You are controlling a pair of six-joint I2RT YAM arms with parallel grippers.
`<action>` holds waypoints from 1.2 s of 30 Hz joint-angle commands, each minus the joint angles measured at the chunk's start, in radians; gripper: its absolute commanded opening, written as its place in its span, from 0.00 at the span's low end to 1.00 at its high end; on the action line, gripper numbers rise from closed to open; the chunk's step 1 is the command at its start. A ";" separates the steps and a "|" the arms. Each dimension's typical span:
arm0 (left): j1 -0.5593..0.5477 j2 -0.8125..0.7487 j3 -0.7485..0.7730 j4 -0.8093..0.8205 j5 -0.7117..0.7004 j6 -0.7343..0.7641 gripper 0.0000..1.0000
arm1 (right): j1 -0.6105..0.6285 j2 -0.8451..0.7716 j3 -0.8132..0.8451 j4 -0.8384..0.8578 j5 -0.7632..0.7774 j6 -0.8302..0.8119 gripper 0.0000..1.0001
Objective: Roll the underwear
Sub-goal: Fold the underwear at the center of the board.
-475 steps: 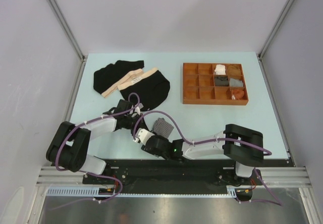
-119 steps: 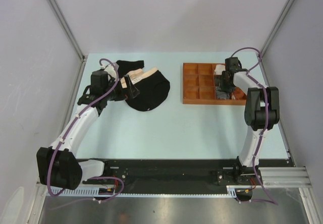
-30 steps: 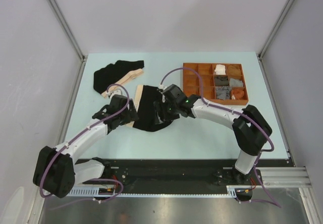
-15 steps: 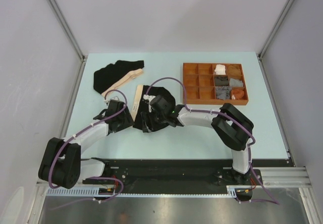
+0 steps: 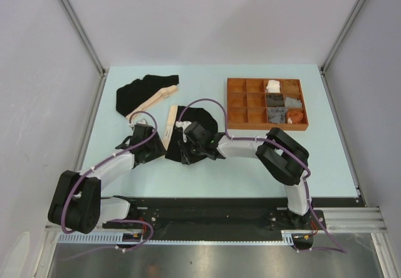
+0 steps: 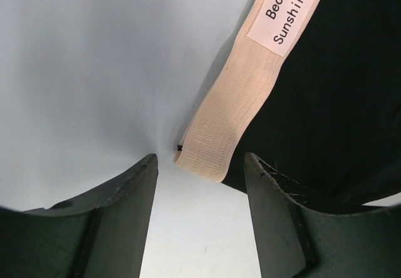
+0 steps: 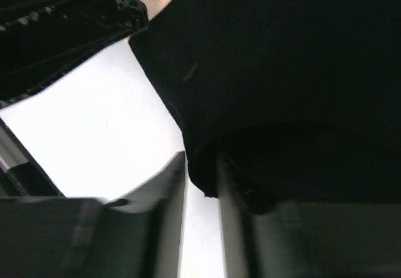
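The black brief (image 5: 195, 116) lies flat on the surface (image 5: 250, 159), left of centre, with its beige waistband (image 5: 169, 120) running near to far along its left edge. The right pincer (image 7: 202, 165) is closing on the brief's near hem, with a fold of black cloth between its two fingers. The left pincer (image 6: 200, 159) is released. Its fingers stand apart on either side of the waistband's near corner, and neither touches it. A second brief (image 5: 139, 91) lies at the far left, well apart from both arms.

The step in hand looks like taking hold of the near edge to begin the roll. To do it well, the left pincer should close on the waistband corner before either arm lifts, so that both ends of the edge rise together. The two holds should sit level, then turn the edge over and away in small, even moves with the cloth taut between them. A lone pull from the right would likely skew the brief or drag it. The first turn should be tight, because a loose core will probably slump.

The brown tray (image 5: 266, 128) at the far right has twelve compartments. Six of them hold small cloth bundles, all in the two right-hand columns:
- **Far row:** a white bundle (image 5: 273, 86) and a brown bundle.
- **Middle row:** a dark grey bundle (image 5: 274, 101) and a lighter grey bundle (image 5: 292, 102).
- **Near row:** another dark bundle (image 5: 275, 116) and an orange-and-white bundle (image 5: 293, 118).
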 commanded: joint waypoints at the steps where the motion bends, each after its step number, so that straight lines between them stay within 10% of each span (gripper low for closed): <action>1: 0.010 -0.004 -0.033 0.001 0.010 -0.005 0.61 | 0.009 0.011 0.009 -0.025 0.042 0.003 0.24; 9: 0.010 0.019 -0.072 0.043 0.035 -0.023 0.46 | 0.015 0.018 0.007 -0.027 0.042 0.016 0.13; 17: 0.008 0.010 -0.095 0.112 0.058 -0.019 0.01 | 0.020 0.011 0.007 -0.038 0.025 0.029 0.03; 36: -0.010 -0.299 0.083 -0.240 0.108 0.055 0.00 | 0.043 -0.235 0.007 -0.274 -0.005 0.145 0.00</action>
